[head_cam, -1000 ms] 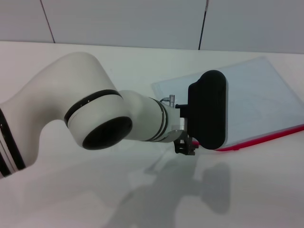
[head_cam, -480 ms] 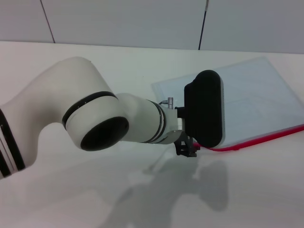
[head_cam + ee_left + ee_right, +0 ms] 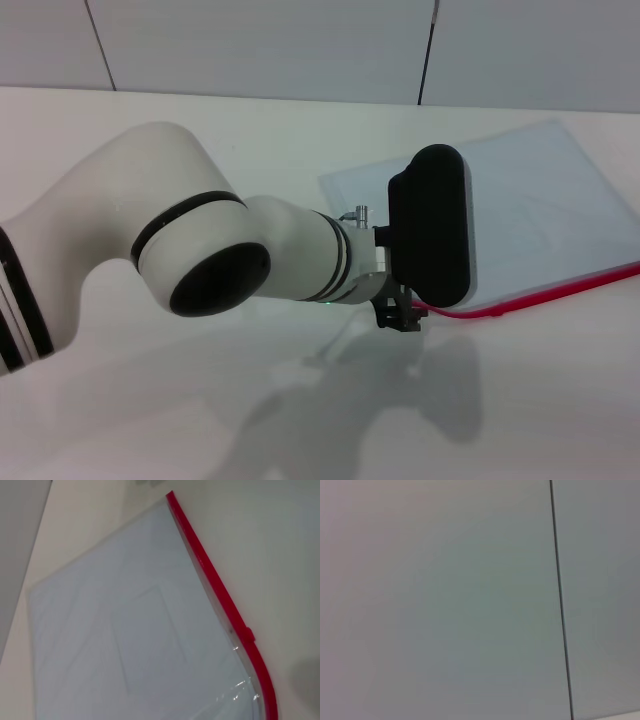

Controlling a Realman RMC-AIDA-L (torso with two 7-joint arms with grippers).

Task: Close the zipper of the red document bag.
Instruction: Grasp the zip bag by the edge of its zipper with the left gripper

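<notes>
The red document bag (image 3: 545, 195) lies flat on the white table at the right, a translucent pale blue pouch. Its zipper (image 3: 560, 290) is a thin red strip along the near edge. My left arm reaches across the middle of the head view, and its black wrist housing covers the bag's left part. My left gripper (image 3: 400, 314) hangs just below that housing, at the left end of the zipper. The left wrist view shows the bag (image 3: 125, 640) and the zipper (image 3: 220, 595), with a small red slider (image 3: 248, 632) on it. My right gripper is out of view.
The white table (image 3: 300, 130) stretches around the bag, with a grey panelled wall (image 3: 300, 40) behind it. My left arm's large elbow (image 3: 200, 265) fills the left of the head view. The right wrist view shows only the wall (image 3: 445, 605).
My left wrist and gripper have barely moved. The bag has not moved.
</notes>
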